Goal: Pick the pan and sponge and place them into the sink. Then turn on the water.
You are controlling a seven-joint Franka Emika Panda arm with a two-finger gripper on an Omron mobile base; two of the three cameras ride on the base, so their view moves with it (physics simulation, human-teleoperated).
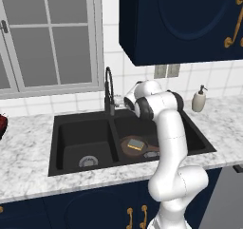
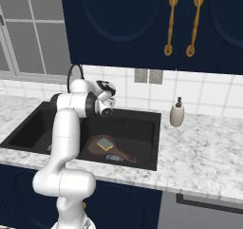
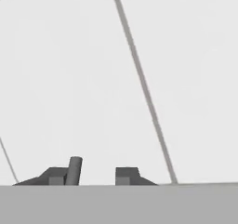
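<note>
Sponge (image 1: 135, 144) on pan (image 1: 129, 147) in sink (image 1: 66, 128) right basin, tool (image 3: 93, 175) by faucet (image 1: 109, 88).

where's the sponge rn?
The sponge lies inside the pan, which rests on the floor of the sink's right basin, in front of the faucet; both base views show it.

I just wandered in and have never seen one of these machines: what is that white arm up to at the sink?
The pan already lies in the right basin of the black sink, with the yellow sponge resting in it. The arm is now raised toward the dark faucet at the back, apparently going for its lever. In the hand view the gripper stands partly open, with a small grey rod beside one finger; whether it touches the rod is unclear. No water is running yet.
</note>
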